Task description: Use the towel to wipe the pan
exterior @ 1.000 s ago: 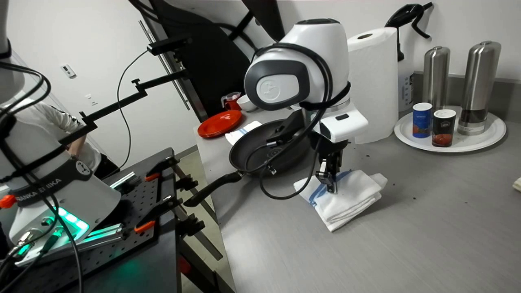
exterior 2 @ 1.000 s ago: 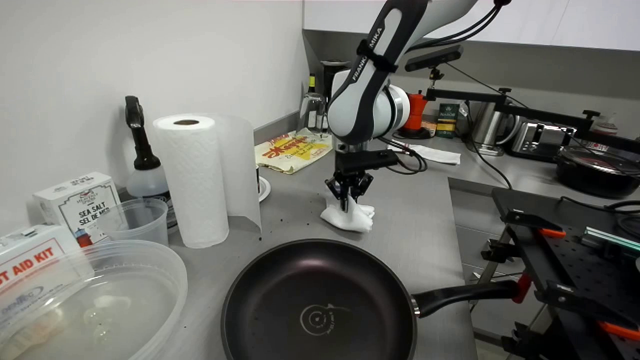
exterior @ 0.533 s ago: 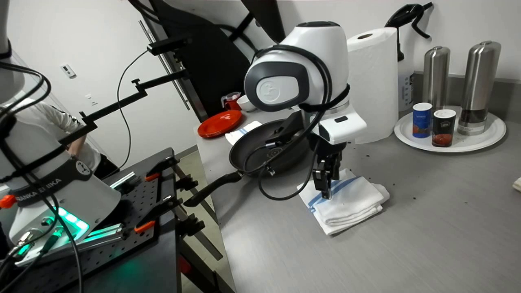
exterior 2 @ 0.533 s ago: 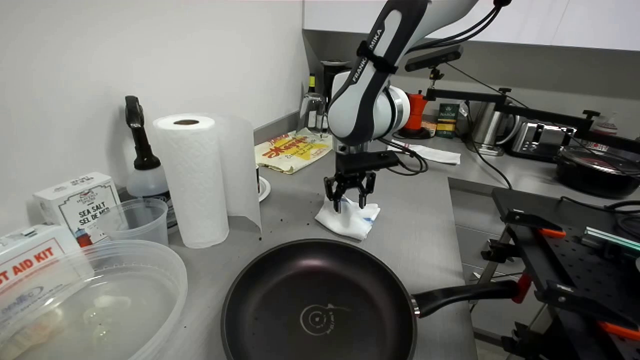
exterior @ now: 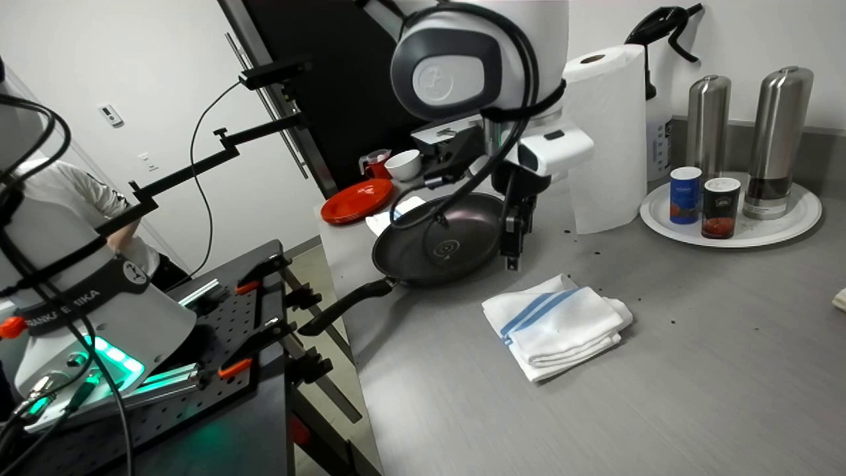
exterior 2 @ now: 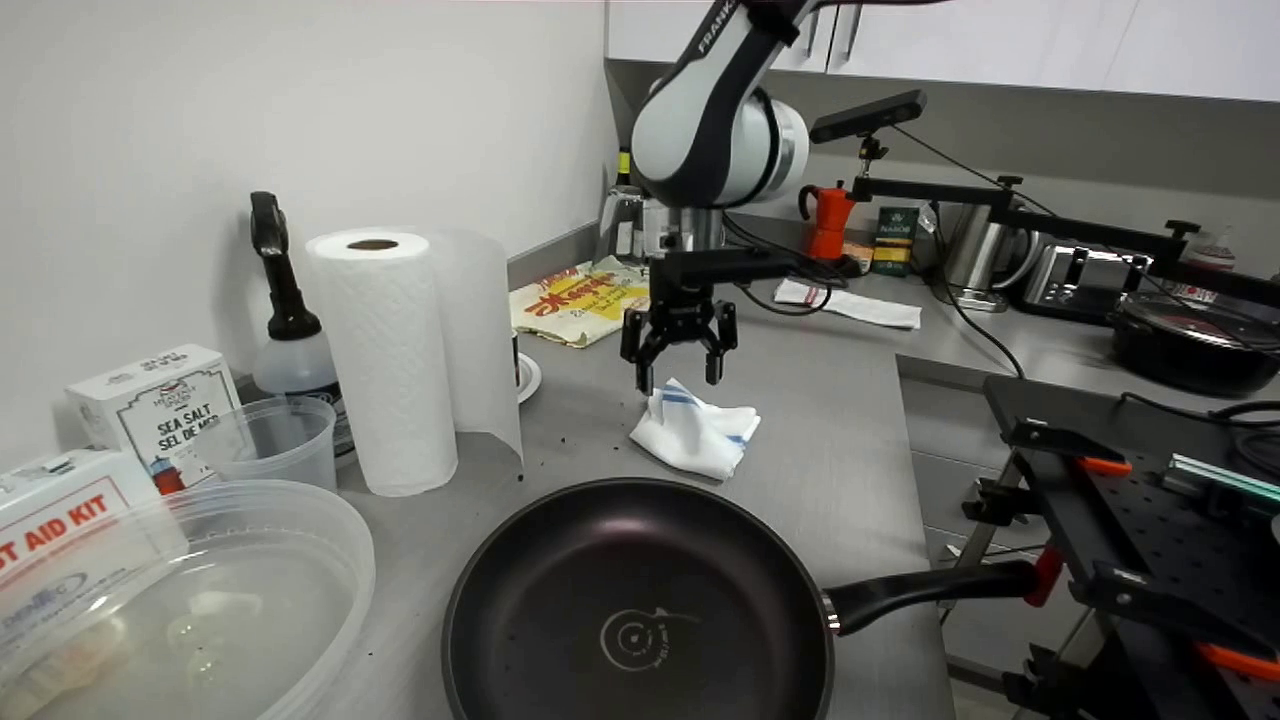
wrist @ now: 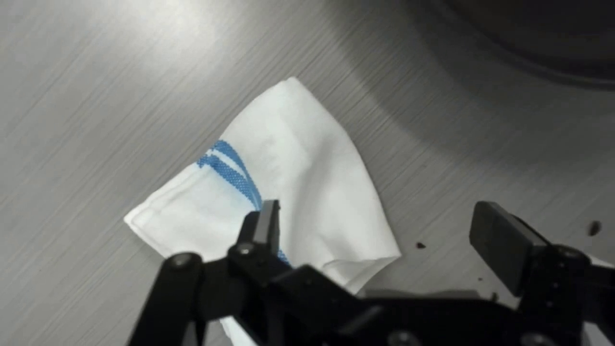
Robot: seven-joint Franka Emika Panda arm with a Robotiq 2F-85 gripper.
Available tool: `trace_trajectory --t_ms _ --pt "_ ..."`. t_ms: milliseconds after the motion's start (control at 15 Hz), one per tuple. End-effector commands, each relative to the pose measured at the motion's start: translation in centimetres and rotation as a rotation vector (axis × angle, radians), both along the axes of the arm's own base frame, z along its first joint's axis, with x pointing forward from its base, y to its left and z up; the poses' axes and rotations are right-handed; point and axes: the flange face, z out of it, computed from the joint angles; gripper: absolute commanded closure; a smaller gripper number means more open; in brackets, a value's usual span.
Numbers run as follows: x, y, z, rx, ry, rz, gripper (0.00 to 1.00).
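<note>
Towel (exterior: pixel 565 324): folded on the desk (exterior: pixel 476 410), blue stripes showing, near the pan (exterior 2: pixel 640 590) with bare desk between
Hand (exterior 2: pixel 679 383): fingers (wrist: pixel 502 245) spread wide, gripping nothing, up above the desk and apart from the towel
Pan handle (exterior 2: pixel 930 592): juts past the desk edge in both exterior views
Paper roll (exterior 2: pixel 385 370): upright near the pan, one sheet (exterior 2: pixel 485 350) hanging loose
White plate (exterior: pixel 760 235): bears two steel mills (exterior: pixel 776 132) and two small shakers (exterior: pixel 685 196)

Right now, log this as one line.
gripper: open, empty | towel: folded on counter | pan: on counter, apart from towel
</note>
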Motion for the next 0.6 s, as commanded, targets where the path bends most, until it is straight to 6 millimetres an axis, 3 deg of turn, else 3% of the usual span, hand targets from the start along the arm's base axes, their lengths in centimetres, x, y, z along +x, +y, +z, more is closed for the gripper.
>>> trace_trajectory --t_ms 0,133,200,333,533 --pt "-0.3 2.3 6.0 0.094 0.035 0.113 0.0" --pt "-0.8 3.9 8.6 0.117 0.088 0.183 0.0" --pt "0.5 2.4 6.2 0.094 0.056 0.118 0.0" --pt "0.7 2.8 7.5 0.097 0.048 0.124 0.0" --pt "0.4 2.4 6.4 0.098 0.062 0.117 0.0"
